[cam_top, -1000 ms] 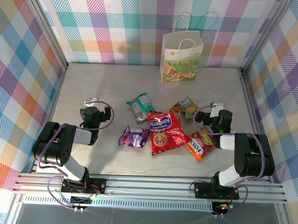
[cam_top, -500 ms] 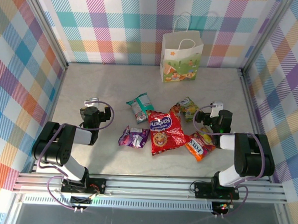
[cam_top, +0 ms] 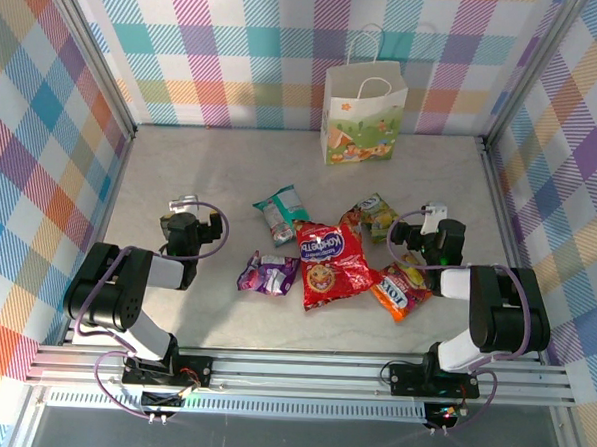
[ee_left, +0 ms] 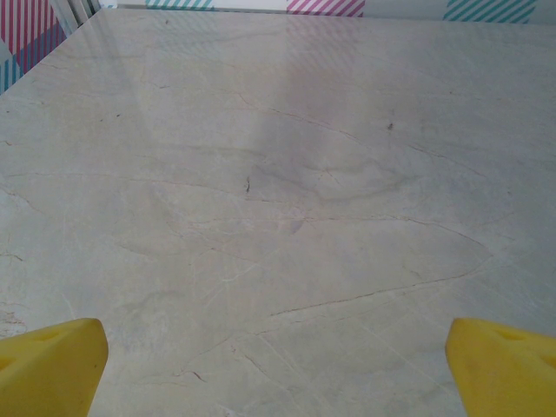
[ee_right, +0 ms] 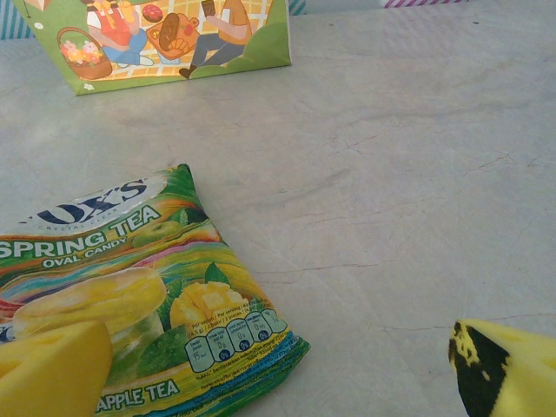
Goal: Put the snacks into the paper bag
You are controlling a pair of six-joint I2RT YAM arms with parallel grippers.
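The snacks lie in a loose cluster mid-table: a large red packet, a purple one to its left, a teal-white one behind, a green-yellow one and an orange one to its right. The white paper bag stands upright at the back wall. My left gripper rests low over bare table left of the packets, open and empty. My right gripper sits just right of the green-yellow packet, open, with its left finger over that packet's near edge. The bag's printed base shows beyond.
Plaid walls enclose the marble table on three sides, with metal frame posts at the back corners. A rail runs along the near edge by the arm bases. Bare table stretches between the packets and the bag.
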